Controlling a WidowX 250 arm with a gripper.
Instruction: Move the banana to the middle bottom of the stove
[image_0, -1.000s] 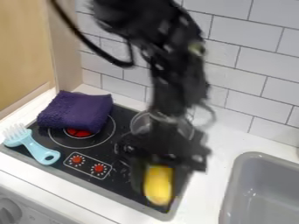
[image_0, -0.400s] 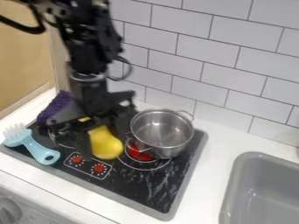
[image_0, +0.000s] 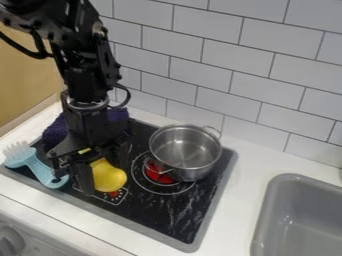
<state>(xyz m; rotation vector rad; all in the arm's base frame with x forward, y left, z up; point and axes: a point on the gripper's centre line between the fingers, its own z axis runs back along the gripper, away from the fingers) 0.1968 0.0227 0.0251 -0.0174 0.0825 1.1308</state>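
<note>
Gripper (image_0: 102, 172): points down over the front left part of the stove (image_0: 175, 207). Its jaws are closed on the banana (image_0: 109, 176), one finger on either side.

Banana: lies between the jaws, above the front control panel (image_0: 122, 199), with its rounded end projecting toward the front edge. You cannot confirm clearance beneath it from this angle.

Handling: expect a light, fairly stiff item, probably a toy, with a smooth skin that may slip or pivot under a loose grip. Crushing is unlikely at moderate force. If you must regrasp, clamp across the thickest middle section, square to its length; avoid the tapered or rounded ends, where the curve can squeeze the item out.

Clearances: the handle of the blue brush (image_0: 44, 172) lies just beside the jaws; do not snag it. To the other side, the metal pot (image_0: 185, 150) stands near the red burner (image_0: 160, 172). The purple cloth (image_0: 55, 133) lies behind the jaws. The white tabletop (image_0: 234, 217) carries the stove. Judge the remaining move as short and mainly downward; lower gently before release.
</note>
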